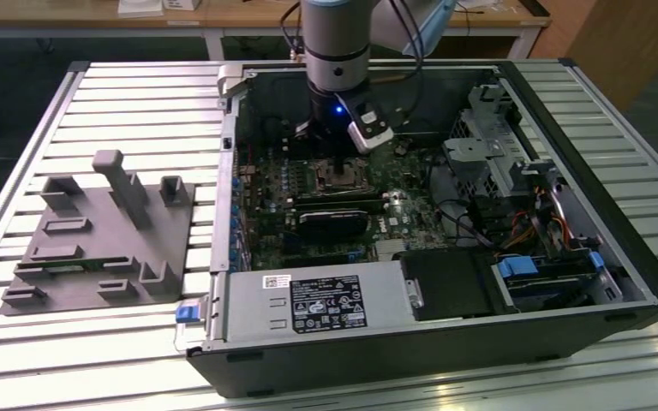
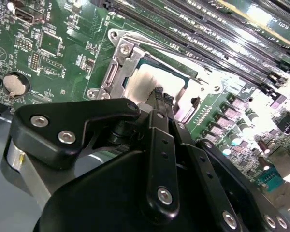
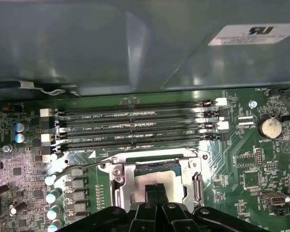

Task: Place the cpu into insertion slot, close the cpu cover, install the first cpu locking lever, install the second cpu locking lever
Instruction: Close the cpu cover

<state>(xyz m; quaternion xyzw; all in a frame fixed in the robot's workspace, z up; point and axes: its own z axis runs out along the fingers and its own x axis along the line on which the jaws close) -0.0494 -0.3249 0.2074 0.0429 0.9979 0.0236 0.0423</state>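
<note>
Black two-finger gripper (image 3: 157, 191): I read it as closed, tips pressed together with nothing between them, directly over the small silvery-grey square cpu (image 3: 141, 181); I cannot tell if they touch. The cpu sits in the dark-framed square insertion slot (image 1: 335, 172), and the thin silvery metal cpu cover (image 2: 122, 62) frames it.

Polished silvery metal on the cpu cover (image 2: 117, 72), duller grey metal on the cpu (image 2: 142, 84). Glossy green on the circuit board (image 2: 58, 43). Looks matt black on the end effector (image 2: 162, 94). Ribbed bright metal for the desk (image 1: 134, 94).
</note>
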